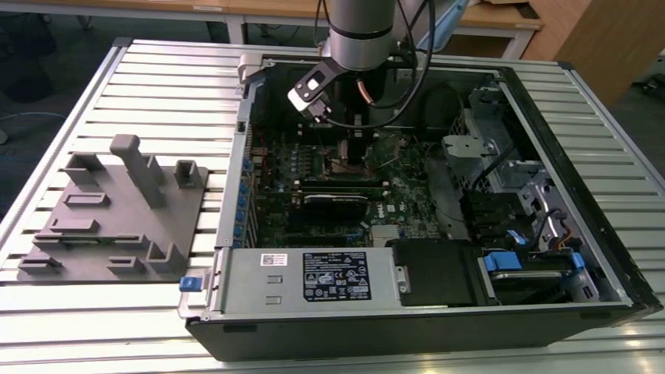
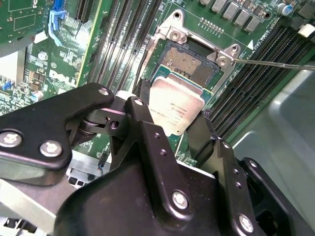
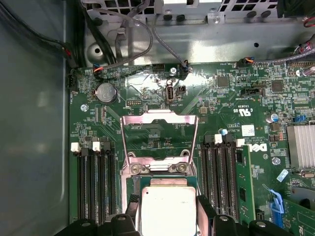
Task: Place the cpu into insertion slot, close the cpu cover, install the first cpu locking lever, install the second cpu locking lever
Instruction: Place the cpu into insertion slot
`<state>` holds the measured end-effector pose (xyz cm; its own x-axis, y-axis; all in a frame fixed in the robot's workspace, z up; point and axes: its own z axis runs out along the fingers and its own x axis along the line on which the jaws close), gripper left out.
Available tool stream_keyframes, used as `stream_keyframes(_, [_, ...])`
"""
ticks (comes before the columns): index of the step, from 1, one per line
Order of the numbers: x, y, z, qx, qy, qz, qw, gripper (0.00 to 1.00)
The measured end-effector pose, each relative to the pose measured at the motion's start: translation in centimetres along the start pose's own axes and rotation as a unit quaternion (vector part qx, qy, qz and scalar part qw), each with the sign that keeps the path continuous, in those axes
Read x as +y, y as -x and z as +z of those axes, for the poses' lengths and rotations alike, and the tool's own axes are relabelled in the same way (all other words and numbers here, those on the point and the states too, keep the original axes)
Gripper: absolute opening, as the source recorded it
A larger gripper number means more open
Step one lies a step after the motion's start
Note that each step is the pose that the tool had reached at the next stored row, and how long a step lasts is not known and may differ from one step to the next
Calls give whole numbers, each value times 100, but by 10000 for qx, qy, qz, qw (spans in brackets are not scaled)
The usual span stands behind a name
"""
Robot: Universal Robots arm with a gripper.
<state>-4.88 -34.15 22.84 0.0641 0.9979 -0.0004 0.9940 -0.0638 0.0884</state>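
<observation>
The cpu (image 2: 176,109) had a dull silver-grey top with faint dark print. The insertion slot (image 2: 191,62) showed a dark, finely dotted centre inside a silver rim. The cpu cover (image 3: 160,118) was bright silver. The motherboard (image 3: 221,98) was green, the gripper (image 2: 173,102) black, the table (image 1: 156,86) pale grey and ribbed in stripes.

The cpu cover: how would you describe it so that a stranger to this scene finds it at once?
Inside the open computer case, look at the green motherboard, between the two banks of black memory slots. The cpu cover stands swung open beside the insertion slot: the only thin silver frame with a square cut-out.
</observation>
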Motion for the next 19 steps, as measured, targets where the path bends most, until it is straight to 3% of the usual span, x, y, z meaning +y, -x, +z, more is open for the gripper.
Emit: stream_keyframes(19, [0, 0, -3, 6, 0, -79, 10000, 54])
